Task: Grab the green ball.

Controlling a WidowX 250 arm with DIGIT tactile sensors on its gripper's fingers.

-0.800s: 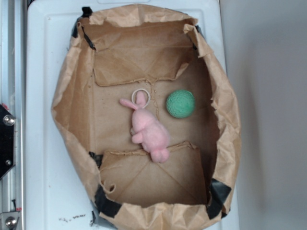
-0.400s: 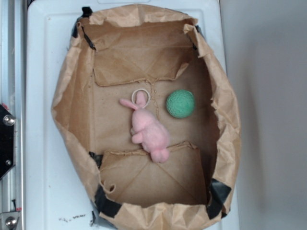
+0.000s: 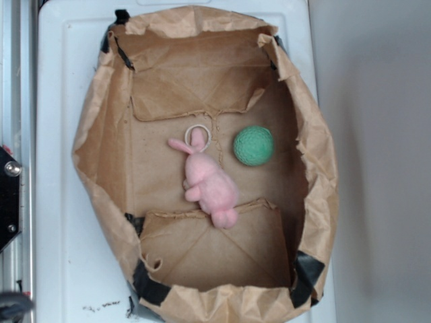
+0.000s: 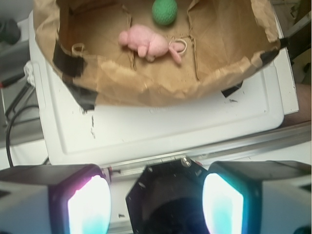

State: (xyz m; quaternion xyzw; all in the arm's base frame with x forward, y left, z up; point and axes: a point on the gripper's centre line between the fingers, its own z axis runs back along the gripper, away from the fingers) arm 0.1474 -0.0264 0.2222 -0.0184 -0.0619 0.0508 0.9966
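The green ball [image 3: 254, 146] is small, round and crocheted, and lies on the floor of an open brown paper bag [image 3: 94, 134], right of centre. In the wrist view the green ball [image 4: 164, 11] sits at the top edge, far from my gripper [image 4: 155, 197]. My gripper is open, its two glowing pads [image 4: 87, 207] wide apart with nothing between them. It hangs outside the bag, over the metal rail and a black plate [image 4: 165, 195], beyond the white tray's edge. Only a dark blur [image 3: 12, 306] of the arm shows in the exterior view, at the bottom left corner.
A pink plush bunny [image 3: 209, 182] lies just left of the ball, with a white ring [image 3: 198, 132] at its ears. The bag's crumpled walls [image 4: 146, 83] rise around both. The bag stands on a white tray [image 3: 60, 235]. Cables [image 4: 12, 122] run at the left.
A dark blurred part of the arm has come into the bottom left corner of the exterior view. The ball, the bunny and the bag have not moved.
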